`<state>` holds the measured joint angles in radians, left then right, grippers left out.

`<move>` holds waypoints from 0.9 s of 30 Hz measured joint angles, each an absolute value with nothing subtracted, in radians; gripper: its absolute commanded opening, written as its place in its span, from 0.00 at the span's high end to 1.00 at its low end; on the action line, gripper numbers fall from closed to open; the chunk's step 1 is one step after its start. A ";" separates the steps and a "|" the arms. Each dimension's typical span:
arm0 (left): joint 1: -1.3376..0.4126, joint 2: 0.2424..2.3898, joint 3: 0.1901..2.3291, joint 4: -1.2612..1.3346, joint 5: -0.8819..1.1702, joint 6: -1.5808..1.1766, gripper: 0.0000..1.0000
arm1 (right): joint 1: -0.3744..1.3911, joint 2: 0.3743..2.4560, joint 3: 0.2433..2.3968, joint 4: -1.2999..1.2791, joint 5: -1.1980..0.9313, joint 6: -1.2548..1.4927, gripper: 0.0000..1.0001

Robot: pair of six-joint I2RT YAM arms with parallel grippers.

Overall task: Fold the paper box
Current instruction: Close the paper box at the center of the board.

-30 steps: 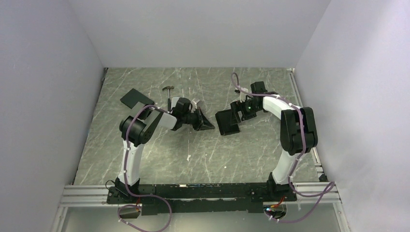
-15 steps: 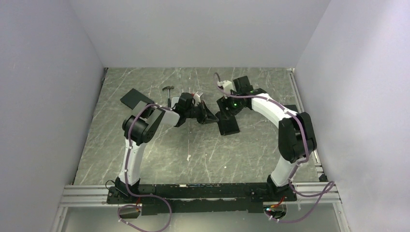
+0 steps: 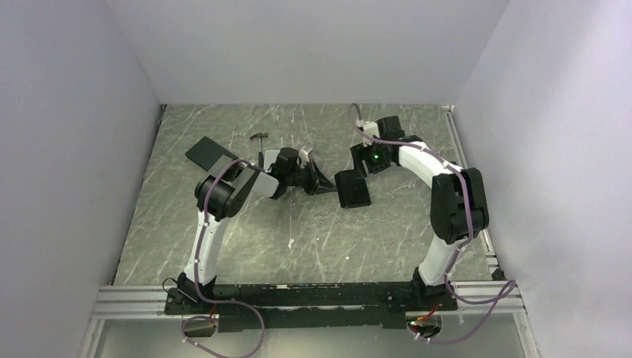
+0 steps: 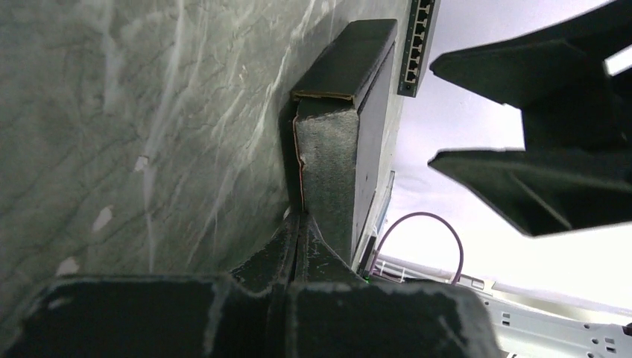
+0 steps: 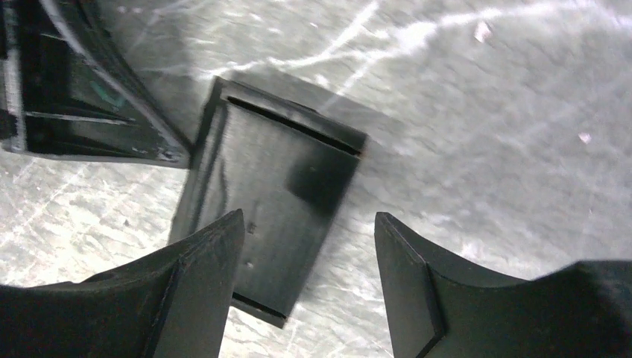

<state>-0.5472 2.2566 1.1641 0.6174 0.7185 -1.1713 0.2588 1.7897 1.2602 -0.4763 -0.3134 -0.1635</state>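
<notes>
The paper box (image 3: 352,188) lies flat mid-table, a shallow black rectangle with creased edges, also in the right wrist view (image 5: 272,186). My left gripper (image 3: 322,183) is shut, and its tips press against the box's left edge. In the left wrist view the closed fingertips (image 4: 301,222) meet the edge of a cardboard flap (image 4: 328,149); I see nothing held between them. My right gripper (image 3: 367,159) hovers over the box's far right side, open, with nothing between its fingers (image 5: 309,216). One right finger (image 5: 212,268) overlaps the box in that view.
A plain black slab (image 3: 206,153) sits tilted at the back left, behind the left arm. A small hammer-like tool (image 3: 259,139) lies beyond the left gripper. A metal rail (image 3: 456,127) runs along the table's right edge. Grey walls close in three sides.
The shut left gripper slid right until it touched the box's left edge. The right gripper swung left over the box, came back right a little, and narrowed its jaws somewhat.
</notes>
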 measured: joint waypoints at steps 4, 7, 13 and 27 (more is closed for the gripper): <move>-0.547 2.256 1.161 0.625 0.717 -1.172 1.00 | 0.166 1.790 1.233 -0.469 -0.389 -0.123 0.32; -0.542 2.253 1.127 0.639 0.722 -1.173 1.00 | 0.108 1.794 1.219 -0.465 -0.461 -0.088 0.33; -0.531 2.185 1.043 0.617 0.708 -1.158 1.00 | 0.095 1.832 1.209 -0.455 -0.550 -0.051 0.33; -0.529 2.162 1.170 0.548 0.702 -1.134 1.00 | 0.101 1.888 1.203 -0.455 -0.580 -0.040 0.44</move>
